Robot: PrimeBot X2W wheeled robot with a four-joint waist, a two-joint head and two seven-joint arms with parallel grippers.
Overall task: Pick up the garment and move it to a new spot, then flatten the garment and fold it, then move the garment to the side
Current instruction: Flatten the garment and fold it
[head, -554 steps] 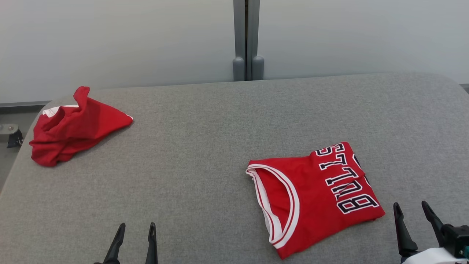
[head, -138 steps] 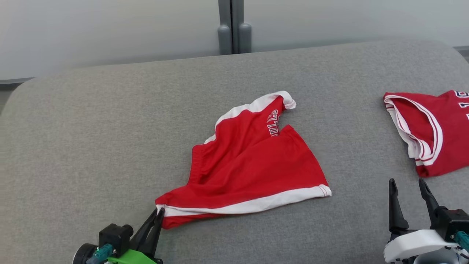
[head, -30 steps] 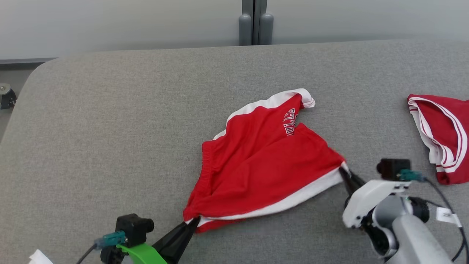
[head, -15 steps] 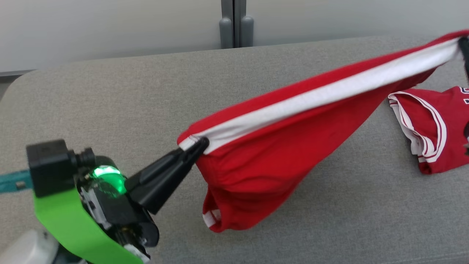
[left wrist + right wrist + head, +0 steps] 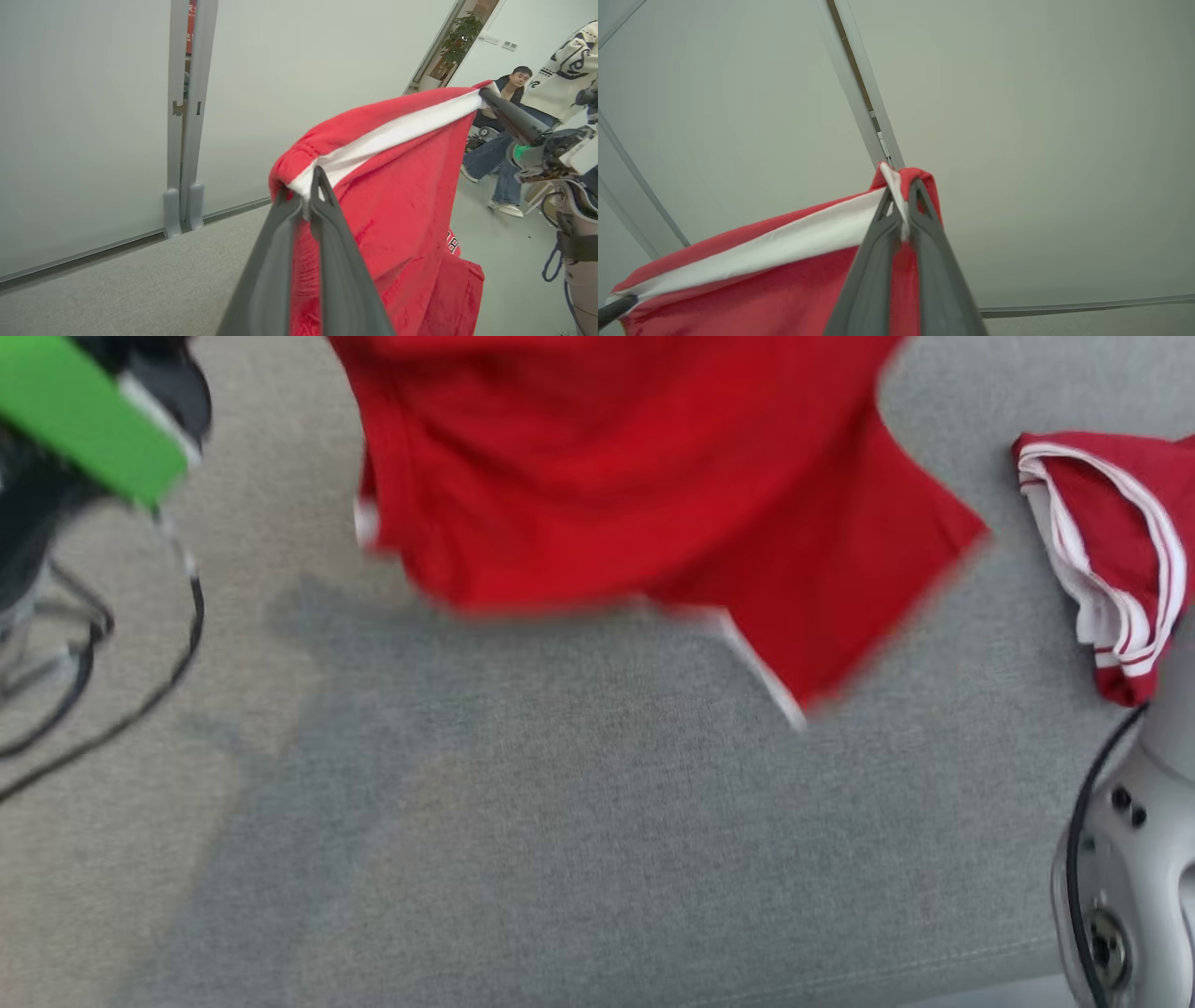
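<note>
The garment (image 5: 607, 476), red shorts with a white hem band, hangs in the air above the grey padded surface (image 5: 560, 840), blurred in the head view. In the left wrist view my left gripper (image 5: 302, 198) is shut on one end of the white band of the garment (image 5: 397, 196). At the upper right of that view my right gripper (image 5: 483, 93) pinches the other end. In the right wrist view the right gripper (image 5: 903, 200) is shut on a corner of the garment (image 5: 761, 280), whose band is stretched taut between the two grips.
A folded red jersey (image 5: 1111, 541) with white trim lies at the right of the surface. My left arm's green band (image 5: 84, 411) and cables are at the upper left, my right arm's grey joint (image 5: 1130, 859) at the lower right. Two people (image 5: 514, 93) are beyond the surface's right end.
Both grippers have raised the garment higher off the surface, still holding its two ends. The head camera has tilted down, so the grips now lie above its frame.
</note>
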